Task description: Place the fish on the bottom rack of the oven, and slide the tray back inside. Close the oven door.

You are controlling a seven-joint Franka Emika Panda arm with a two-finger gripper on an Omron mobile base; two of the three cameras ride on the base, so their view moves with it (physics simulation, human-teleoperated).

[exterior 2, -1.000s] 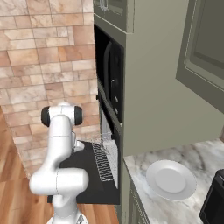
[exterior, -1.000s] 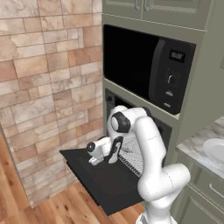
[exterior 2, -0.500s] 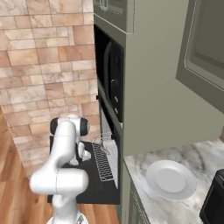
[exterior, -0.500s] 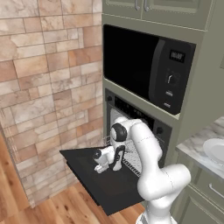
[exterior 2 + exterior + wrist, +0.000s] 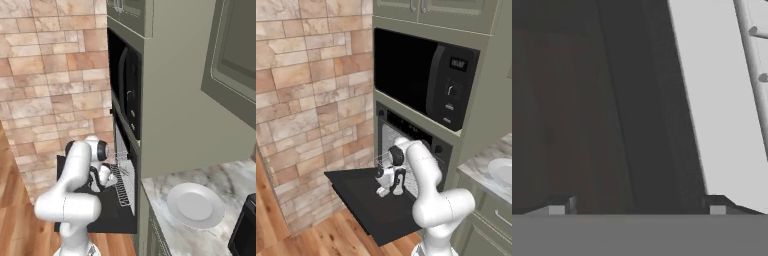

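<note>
1. Looking for the fish turns up nothing certain: no speckled lump can be made out on the oven door (image 5: 368,200), on the bottom rack (image 5: 121,182) or on the white plate (image 5: 195,205), so I cannot tell where it lies.
2. The bottom rack is partly screened by the arm in the left base view; in the right base view its wire grid juts out of the oven (image 5: 411,135) over the far part of the lowered door, with its inner end lost in the pale cavity.
3. The hand view is too close to read well: a dark flat surface, probably the door, fills its left, and a pale slab with thin bars at its right edge is cut off by the frame.
4. The plate sits on the marble tabletop (image 5: 220,170) to the right of the oven column, cut by the frame in the left base view.
5. The arm rises from the base, bends at a high elbow and reaches down towards the door, the wrist turned so the hand points downward.
6. The pincer (image 5: 390,192) hangs just above the door's black panel, near the rack's front edge; its tips (image 5: 556,209) stand wide apart at the bottom of the hand view with nothing between them.
</note>
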